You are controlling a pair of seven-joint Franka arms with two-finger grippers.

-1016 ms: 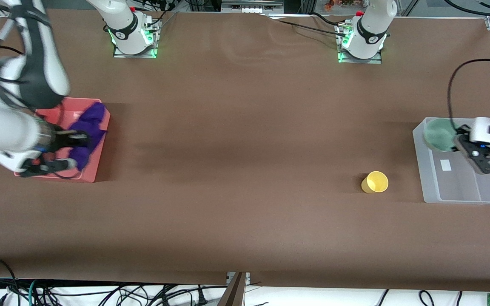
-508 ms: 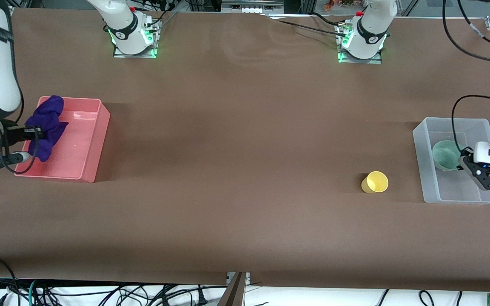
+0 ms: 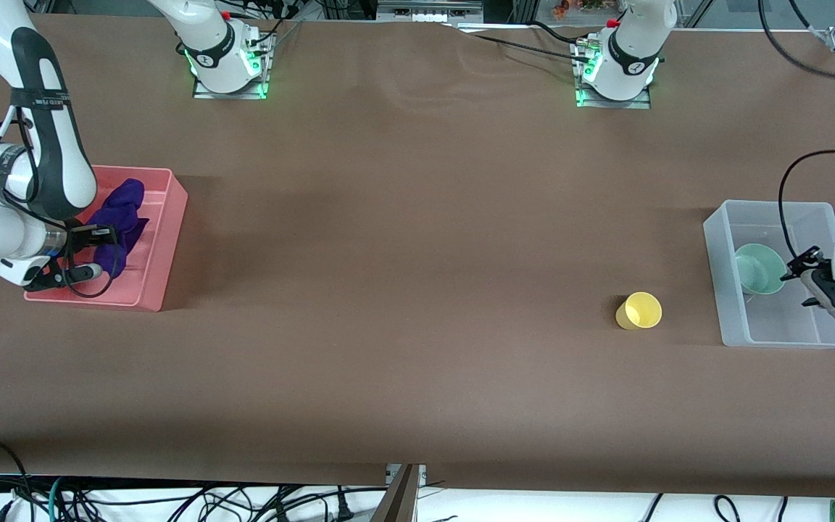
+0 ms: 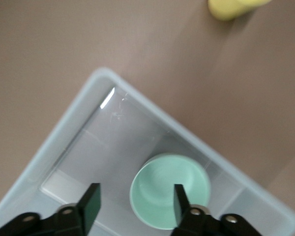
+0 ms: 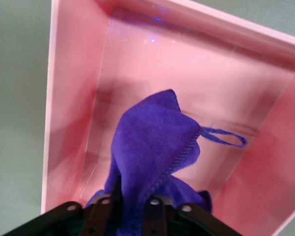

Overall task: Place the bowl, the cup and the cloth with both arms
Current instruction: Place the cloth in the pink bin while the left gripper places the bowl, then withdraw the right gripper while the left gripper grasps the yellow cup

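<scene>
The mint-green bowl [image 3: 758,268] sits inside the clear plastic bin [image 3: 716,250] at the left arm's end of the table. My left gripper [image 3: 794,274] hangs over the bin, open and empty. In the left wrist view the bowl [image 4: 162,194] lies below the spread fingers [image 4: 91,204] of my left gripper [image 4: 135,202]. The yellow cup [image 3: 638,310] stands on the table beside the bin and shows in the left wrist view [image 4: 233,7]. My right gripper [image 3: 102,239] is shut on the purple cloth [image 3: 122,210] over the pink tray [image 3: 164,239]. The cloth [image 5: 152,137] hangs into the tray [image 5: 71,98], its loop showing.
The two arm bases [image 3: 225,61] [image 3: 617,69] stand along the table edge farthest from the front camera. The brown tabletop [image 3: 403,254] stretches between the tray and the bin. Cables hang below the table edge nearest the front camera.
The left gripper lowered the bowl into the bin, let it go and drew back a little. The right gripper swung the cloth about over the pink tray, still holding it.
</scene>
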